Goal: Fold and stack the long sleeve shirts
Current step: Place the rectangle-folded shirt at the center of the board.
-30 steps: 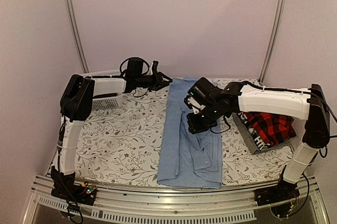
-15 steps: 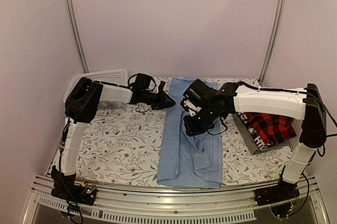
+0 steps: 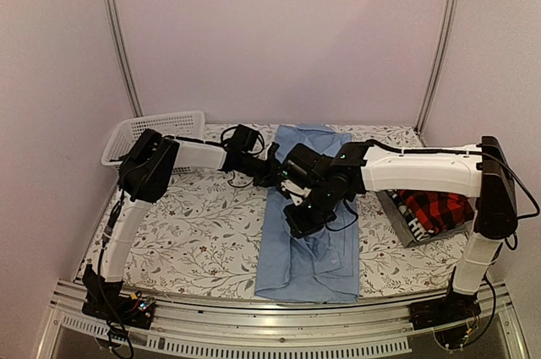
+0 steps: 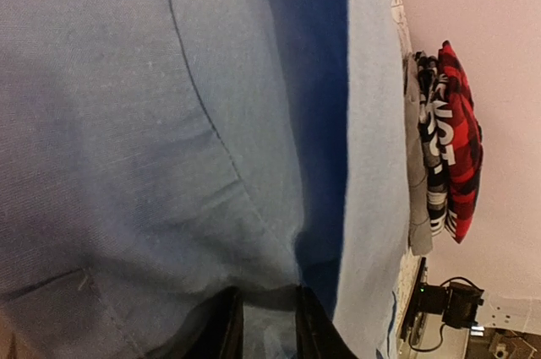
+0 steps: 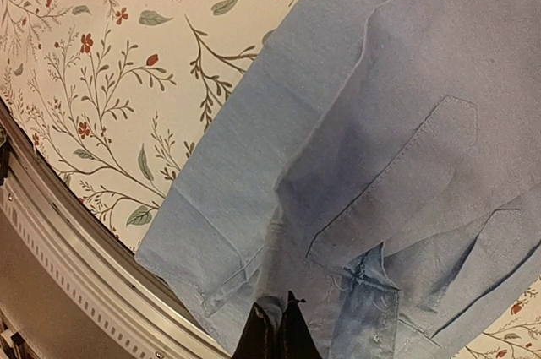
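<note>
While the blue shirt (image 3: 308,262) is laid as a long strip from the far to the near edge of the table (image 3: 194,232), both pincers are placed on it.

The left pincer (image 3: 272,175) is set at the strip's left edge, toward the far end. Its fingers are narrowly parted over cloth, and a grip cannot be told. The right pincer (image 3: 296,225) is closed on a pinch of cloth near mid-strip. The far end is judged nearer the left pincer. The plaid shirt (image 3: 435,207) is seen well apart, at the right.

The floral table (image 3: 194,224) carries a blue shirt (image 3: 308,249) laid lengthwise down its middle. A basket (image 3: 156,131) sits at the far left corner. At the right edge lies a grey shirt (image 3: 404,225) with a plaid one (image 3: 435,205) on top.
</note>
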{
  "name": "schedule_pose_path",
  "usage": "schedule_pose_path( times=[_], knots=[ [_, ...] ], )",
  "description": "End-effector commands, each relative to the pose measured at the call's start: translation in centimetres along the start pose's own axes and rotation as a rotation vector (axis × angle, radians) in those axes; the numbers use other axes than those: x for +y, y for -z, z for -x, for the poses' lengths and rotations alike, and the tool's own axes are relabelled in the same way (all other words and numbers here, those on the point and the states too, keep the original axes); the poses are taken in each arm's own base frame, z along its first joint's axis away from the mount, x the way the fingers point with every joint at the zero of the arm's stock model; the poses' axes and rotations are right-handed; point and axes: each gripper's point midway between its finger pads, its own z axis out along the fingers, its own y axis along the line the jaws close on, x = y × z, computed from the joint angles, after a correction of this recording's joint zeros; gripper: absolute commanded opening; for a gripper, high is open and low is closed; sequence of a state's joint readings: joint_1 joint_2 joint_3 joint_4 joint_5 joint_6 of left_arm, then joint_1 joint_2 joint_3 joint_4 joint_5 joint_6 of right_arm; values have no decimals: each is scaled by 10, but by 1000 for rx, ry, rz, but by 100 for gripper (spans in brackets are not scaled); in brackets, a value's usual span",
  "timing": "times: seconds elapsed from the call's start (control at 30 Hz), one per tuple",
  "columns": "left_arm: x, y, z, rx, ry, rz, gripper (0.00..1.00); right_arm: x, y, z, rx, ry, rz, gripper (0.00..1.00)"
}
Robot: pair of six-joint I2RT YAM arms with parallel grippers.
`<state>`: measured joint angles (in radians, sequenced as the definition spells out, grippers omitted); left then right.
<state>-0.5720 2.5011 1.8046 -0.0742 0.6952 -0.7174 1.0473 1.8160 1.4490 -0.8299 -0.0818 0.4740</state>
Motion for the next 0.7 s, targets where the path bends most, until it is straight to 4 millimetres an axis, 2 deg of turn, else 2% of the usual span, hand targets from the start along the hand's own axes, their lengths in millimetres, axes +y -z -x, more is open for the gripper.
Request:
schedule_pose_path(
  times=[0.0,0.13,0.33,0.43,0.53,0.6,0.67],
  knots=[
    [-5,20,8,-10,-20,56,23,16,-11,-11,68,38,33,1],
    [-12,30,19,-27,-40,57,23,26,-19,-18,100,56,48,1],
    [-16,34,21,-32,-46,57,23,33,-20,-22,123,66,56,2],
    [-17,38,24,-40,-47,68,23,34,-20,-27,135,70,57,6],
    [-17,46,28,-53,-40,85,23,36,-25,-32,151,73,68,14],
    [-18,54,29,-62,-37,92,23,40,-23,-30,136,77,79,27],
    [-21,64,31,-75,-39,101,25,42,-14,-21,90,79,85,37]
  ],
)
